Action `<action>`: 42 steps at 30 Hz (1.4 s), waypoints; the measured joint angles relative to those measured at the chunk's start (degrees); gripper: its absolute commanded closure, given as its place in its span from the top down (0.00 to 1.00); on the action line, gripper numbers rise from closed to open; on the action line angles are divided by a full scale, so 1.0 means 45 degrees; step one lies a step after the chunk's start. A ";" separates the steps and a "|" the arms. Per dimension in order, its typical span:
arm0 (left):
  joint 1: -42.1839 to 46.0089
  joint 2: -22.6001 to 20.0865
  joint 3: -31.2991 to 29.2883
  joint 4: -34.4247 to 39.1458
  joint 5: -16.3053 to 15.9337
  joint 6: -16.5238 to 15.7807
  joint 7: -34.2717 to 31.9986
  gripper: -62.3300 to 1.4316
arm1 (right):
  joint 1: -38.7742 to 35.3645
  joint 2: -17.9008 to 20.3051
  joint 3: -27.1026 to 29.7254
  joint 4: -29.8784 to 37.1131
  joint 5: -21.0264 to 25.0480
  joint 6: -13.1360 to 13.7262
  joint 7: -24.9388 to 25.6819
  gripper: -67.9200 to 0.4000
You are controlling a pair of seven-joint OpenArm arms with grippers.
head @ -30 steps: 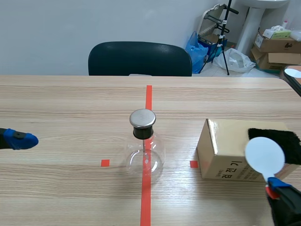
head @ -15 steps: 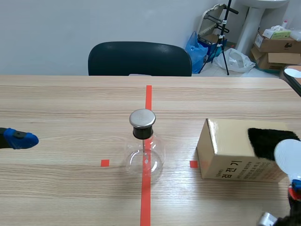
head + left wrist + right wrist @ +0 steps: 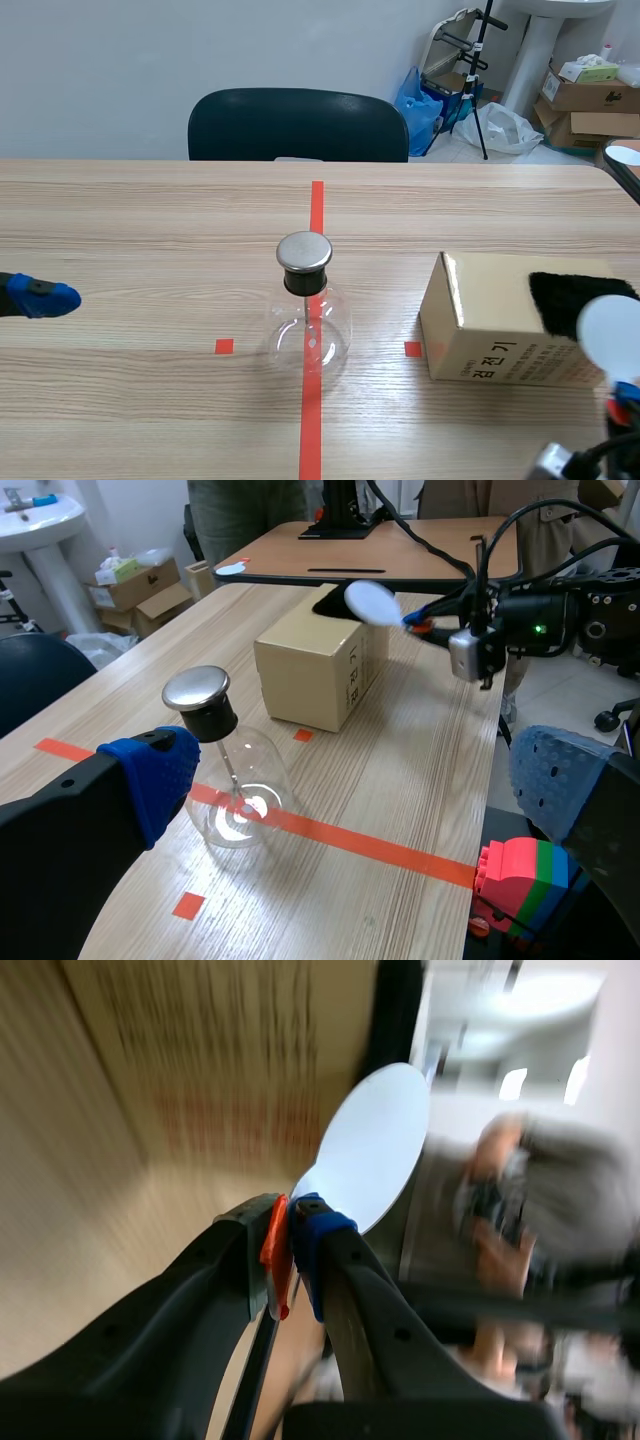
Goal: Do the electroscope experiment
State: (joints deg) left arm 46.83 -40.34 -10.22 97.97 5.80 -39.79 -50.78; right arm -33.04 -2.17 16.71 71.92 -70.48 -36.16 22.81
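Rightward and slightly lower is where the right gripper [image 3: 288, 1250] has carried its load since a second ago, so the paddle no longer sits over the box's front face but hangs off its right end. On the long pale wooden table [image 3: 150, 220] stands a tan cardboard box [image 3: 480, 310] with a black furry cloth [image 3: 570, 295] on top. Well apart from it, on the centre line, is the round clear glass flask electroscope [image 3: 308, 325] with its grey metal cap [image 3: 304, 252]. The right gripper's fingers are clamped on the pale handle of a flat white round disc [image 3: 612, 335]. The left gripper [image 3: 360, 775] hangs at the table's left with its blue-padded fingers spread apart around nothing. The disc looks ready to be brought over. It should probably approach the cap slowly from above, held level and near it without knocking the flask. An orange-red tape line runs under the flask, with small squares either side. Beyond the far edge are a dark chair [image 3: 297, 125] and stacked cartons [image 3: 590, 95].
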 measured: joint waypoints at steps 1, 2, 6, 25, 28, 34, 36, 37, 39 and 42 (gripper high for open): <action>0.0000 0.0000 0.0000 0.0000 0.0000 0.0000 -0.0005 1.00 | -0.0005 0.0058 0.0165 0.0000 -0.0102 0.0126 0.0831 0.02; -0.0005 0.0000 0.0000 0.0000 0.0000 0.0000 -0.0005 1.00 | -0.0049 0.0175 0.0277 0.0000 -0.0180 0.0053 0.2118 0.02; -0.0005 0.0005 0.0000 0.0000 0.0000 0.0000 -0.0005 1.00 | -0.0039 0.0058 -0.0019 0.0117 -0.0398 -0.0160 0.2948 0.02; -0.0005 0.0000 0.0000 0.0000 -0.0005 0.0000 -0.0005 1.00 | -0.0034 -0.0044 -0.0073 0.0228 -0.0602 0.0053 0.0869 0.02; 0.0000 0.0000 0.0000 0.0000 -0.0005 0.0000 -0.0005 1.00 | -0.0039 0.0005 0.0117 0.0233 -0.0520 0.0136 0.0238 0.02; -0.0005 0.0000 0.0000 0.0000 -0.0010 0.0000 -0.0005 1.00 | -0.0005 0.0000 -0.0015 0.0243 -0.0680 -0.0049 0.1511 0.02; 0.0000 0.0000 0.0000 0.0000 -0.0005 0.0000 -0.0005 1.00 | -0.0005 -0.0039 -0.0024 0.0243 -0.0617 -0.0044 0.0627 0.02; 0.0000 0.0000 0.0000 0.0000 -0.0005 0.0000 -0.0005 1.00 | -0.0010 -0.0010 0.0024 0.0243 -0.0573 -0.0044 0.0865 0.02; -0.0005 0.0000 0.0000 0.0000 -0.0005 0.0000 -0.0005 1.00 | -0.0005 0.0034 0.0121 0.0243 -0.0539 -0.0019 0.2181 0.02; -0.0005 0.0000 0.0000 0.0000 -0.0005 0.0000 -0.0005 1.00 | 0.0000 0.0015 0.0044 0.0243 -0.0631 -0.0053 0.2521 0.02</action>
State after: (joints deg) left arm 46.81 -40.34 -10.22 97.97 5.78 -39.79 -50.81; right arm -33.04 -2.11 16.91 73.01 -73.32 -36.40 34.15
